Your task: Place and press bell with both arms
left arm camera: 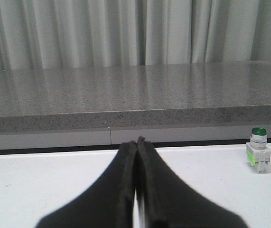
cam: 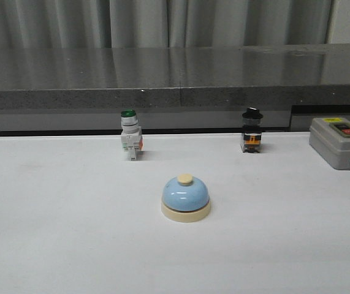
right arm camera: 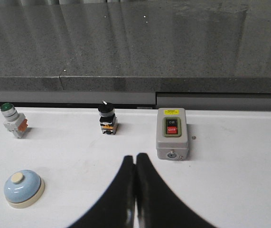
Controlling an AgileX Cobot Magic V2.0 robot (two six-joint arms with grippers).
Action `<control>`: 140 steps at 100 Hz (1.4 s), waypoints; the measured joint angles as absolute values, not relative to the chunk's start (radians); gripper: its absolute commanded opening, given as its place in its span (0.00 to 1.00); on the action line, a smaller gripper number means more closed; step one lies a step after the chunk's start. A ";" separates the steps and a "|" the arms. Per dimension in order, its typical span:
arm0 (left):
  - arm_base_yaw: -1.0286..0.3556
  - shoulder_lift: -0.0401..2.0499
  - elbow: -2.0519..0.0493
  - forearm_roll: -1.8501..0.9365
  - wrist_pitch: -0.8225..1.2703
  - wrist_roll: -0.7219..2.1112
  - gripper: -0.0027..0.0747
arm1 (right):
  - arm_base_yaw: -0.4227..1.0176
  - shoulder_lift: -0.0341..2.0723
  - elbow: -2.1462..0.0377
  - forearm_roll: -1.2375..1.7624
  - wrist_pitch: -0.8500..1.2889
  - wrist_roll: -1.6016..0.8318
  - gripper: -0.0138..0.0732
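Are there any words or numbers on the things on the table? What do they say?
"ON": on the dark upper button of the grey switch box, though it is small and blurry.
"OFF": on the red lower button of the same box.
Yellow sticker at the top of that box: too small to read.
The bell, green-capped switch and black-capped switch: no readable words.

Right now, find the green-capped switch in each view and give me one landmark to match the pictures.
Front view: the green-capped switch stands at the table's far edge, left of centre, behind and left of the bell.
Left wrist view: far right, well beyond the shut left gripper.
Right wrist view: far left, beyond the bell, away from the shut right gripper.
Shared landmark: the grey stone ledge behind the table.
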State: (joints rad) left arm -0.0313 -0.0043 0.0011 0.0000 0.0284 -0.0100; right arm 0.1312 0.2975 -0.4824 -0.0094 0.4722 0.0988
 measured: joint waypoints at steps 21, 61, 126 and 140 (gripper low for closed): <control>-0.031 -0.004 0.001 0.000 0.028 -0.010 0.01 | 0.131 0.198 -0.356 -0.009 0.353 0.099 0.09; -0.031 -0.004 0.001 0.000 0.028 -0.010 0.01 | 0.131 -0.006 -0.108 0.000 0.246 0.099 0.09; -0.031 -0.004 0.001 0.000 0.027 -0.010 0.01 | 0.060 -0.010 0.026 -0.018 0.096 0.168 0.09; -0.031 -0.004 0.001 0.000 0.027 -0.010 0.01 | 0.060 -0.010 0.026 -0.018 0.090 0.168 0.09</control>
